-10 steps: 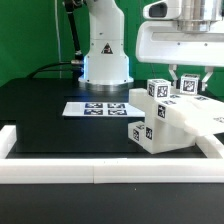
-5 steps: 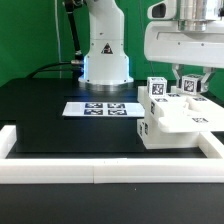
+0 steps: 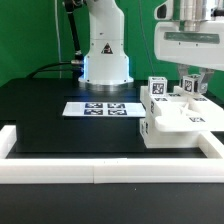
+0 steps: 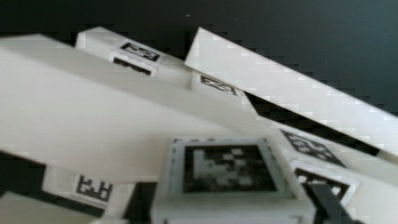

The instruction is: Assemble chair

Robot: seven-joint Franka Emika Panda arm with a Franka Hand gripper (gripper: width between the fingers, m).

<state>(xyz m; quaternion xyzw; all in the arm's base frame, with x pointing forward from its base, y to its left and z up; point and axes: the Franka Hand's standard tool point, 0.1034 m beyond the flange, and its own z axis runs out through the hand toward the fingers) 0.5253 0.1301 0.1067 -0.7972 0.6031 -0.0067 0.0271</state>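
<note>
The chair [image 3: 182,122], white blocky parts with black-and-white tags joined into one piece, lies at the exterior view's right against the right border rail. My gripper [image 3: 190,84] hangs over its back edge, its jaws on either side of a small tagged block [image 3: 191,87] of the chair and closed against it. In the wrist view that block [image 4: 228,166] fills the space between the dark fingers [image 4: 327,196], and the chair's flat plate [image 4: 80,105] and a long bar [image 4: 294,90] lie beyond it.
The marker board [image 3: 100,108] lies flat on the black table's middle. White border rails run along the front [image 3: 100,171] and the left [image 3: 6,140]. The robot's base [image 3: 105,50] stands at the back.
The chair has turned from a tilted, skewed pose to lying square and flat by the right rail. My wrist has turned in place while the fingers stay on the block.
</note>
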